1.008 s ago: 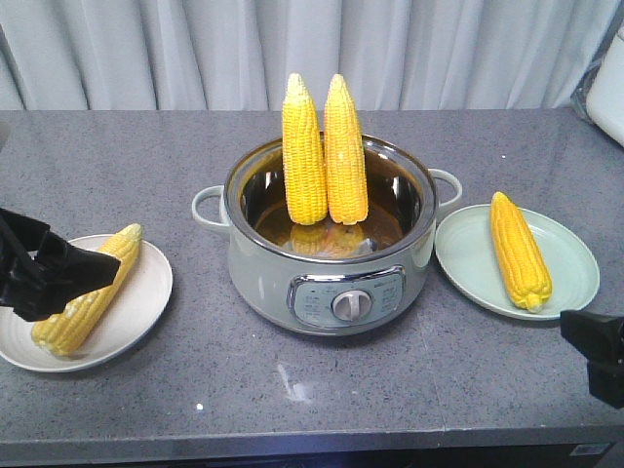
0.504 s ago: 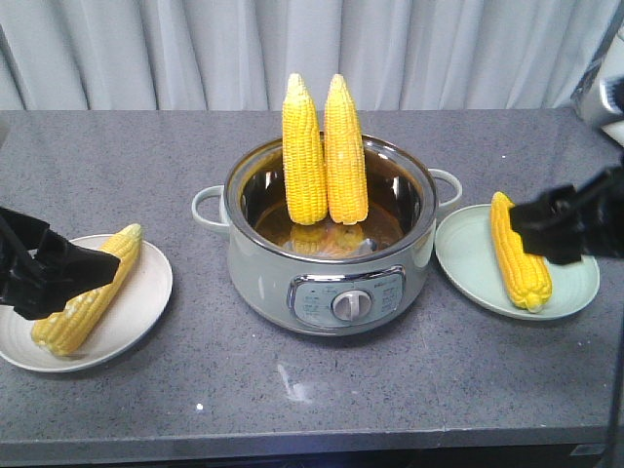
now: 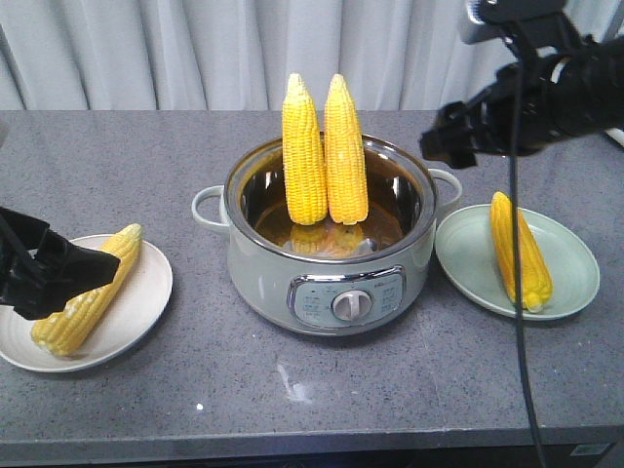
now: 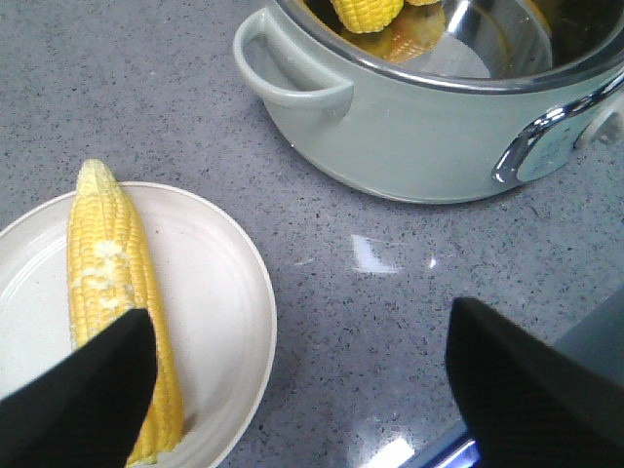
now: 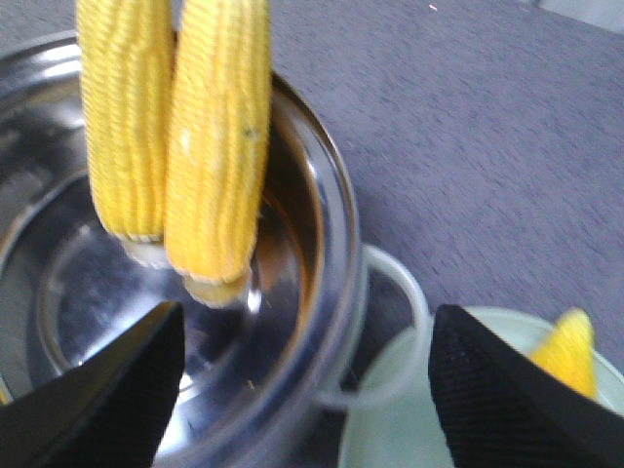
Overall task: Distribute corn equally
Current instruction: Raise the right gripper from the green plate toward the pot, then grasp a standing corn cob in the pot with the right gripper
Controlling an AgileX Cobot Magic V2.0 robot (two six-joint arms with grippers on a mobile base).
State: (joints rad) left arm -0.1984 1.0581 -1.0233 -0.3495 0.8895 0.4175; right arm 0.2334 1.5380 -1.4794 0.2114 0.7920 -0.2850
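Two corn cobs [image 3: 303, 151] [image 3: 345, 151] stand upright, tips up, inside the grey-green electric pot [image 3: 331, 283]. A third cob [image 3: 125, 244] lies on the white plate [image 3: 146, 292] at the left, and another [image 3: 531, 263] on the pale green plate [image 3: 575, 263] at the right. My left gripper [image 4: 297, 317] hovers open and empty over the white plate's near edge, one finger above that cob [image 4: 102, 263]. My right gripper [image 5: 307, 322] is open and empty in the air above the pot's right rim and handle, beside the standing cobs [image 5: 219, 136].
A black cable [image 3: 517, 341] hangs from the right arm, crossing the green plate down to the counter's front edge [image 3: 292, 444]. A pale curtain closes the back. The pot's control dial [image 3: 351, 304] faces the front.
The right arm has risen from the front right corner, passed over the green plate and moved left to above the pot's right handle. The left gripper and all cobs stay put.
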